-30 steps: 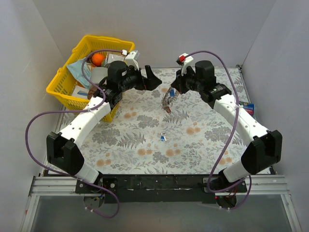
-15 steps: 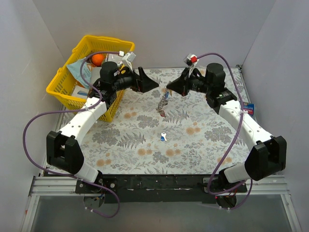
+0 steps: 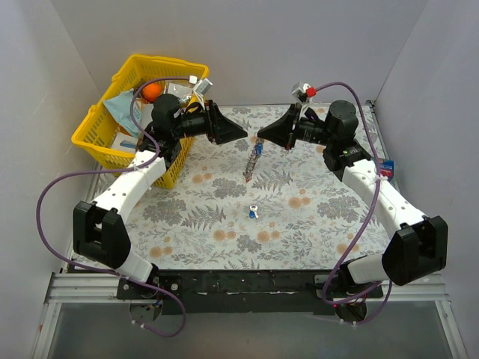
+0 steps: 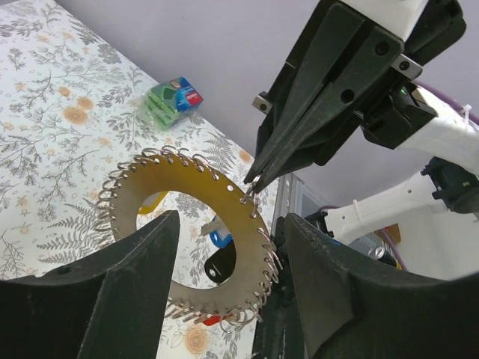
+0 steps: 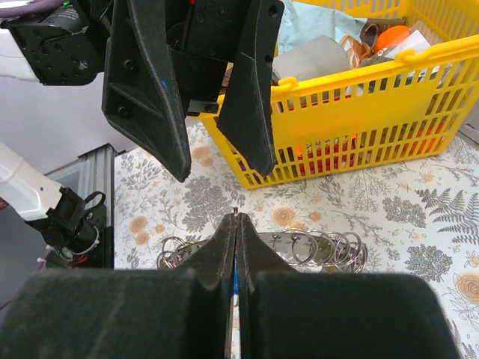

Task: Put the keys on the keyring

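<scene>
- A yellow basket [image 3: 93, 134] is sitting at the far left corner of the table. It is holding an orange round thing [image 3: 152, 91], a pale blue bag [image 3: 120, 108] and other packets too crowded to tell apart.
- The left gripper [image 3: 238, 133] is hovering just right of the basket with its fingers about half open, gripping nothing. Its tips are pointing at the keyring from the left, just short of touching it.
- The keyring [image 4: 187, 183], a flat yellowish disc edged with small wire loops, is hanging in the air over the far middle of the table, between the two grippers.
- A blue-headed key [image 4: 218, 238] is showing through the keyring's central hole.
- A loose key [image 3: 254, 212] with a white and blue head is lying on the floral cloth, nearer the near edge than the keyring and well apart from both grippers.
- The right gripper [image 5: 235, 221] is pinching the keyring's upper rim, its fingers pressed together.
- A small green and blue box [image 4: 174, 97] is lying at the right edge; its print is too small to read.
</scene>
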`<action>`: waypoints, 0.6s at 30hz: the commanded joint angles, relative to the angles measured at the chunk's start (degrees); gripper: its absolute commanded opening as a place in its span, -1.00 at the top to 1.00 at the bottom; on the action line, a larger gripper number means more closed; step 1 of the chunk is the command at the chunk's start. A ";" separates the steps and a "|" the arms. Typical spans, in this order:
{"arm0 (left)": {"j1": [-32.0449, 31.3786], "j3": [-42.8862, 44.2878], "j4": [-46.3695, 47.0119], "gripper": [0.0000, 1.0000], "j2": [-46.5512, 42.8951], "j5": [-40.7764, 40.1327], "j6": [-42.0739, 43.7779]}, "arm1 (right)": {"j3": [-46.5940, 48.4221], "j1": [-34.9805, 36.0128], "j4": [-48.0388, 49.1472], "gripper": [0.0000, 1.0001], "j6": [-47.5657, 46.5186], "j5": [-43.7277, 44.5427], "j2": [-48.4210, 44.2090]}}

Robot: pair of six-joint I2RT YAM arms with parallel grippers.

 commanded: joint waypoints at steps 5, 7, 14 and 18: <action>0.10 0.38 6.17 -0.02 0.54 5.64 -4.66 | -1.05 -0.93 11.39 0.97 6.22 -3.45 -2.17; 0.10 0.47 6.26 0.03 0.54 5.47 -4.92 | -0.88 -0.93 12.27 0.97 7.37 -3.63 -2.17; -0.34 1.09 6.00 0.18 0.98 4.67 -5.01 | -0.79 -1.02 13.42 0.97 8.86 -4.86 -1.73; -0.78 2.75 3.98 0.28 1.94 4.32 -3.87 | -0.79 -1.10 14.21 0.97 9.74 -5.30 -1.81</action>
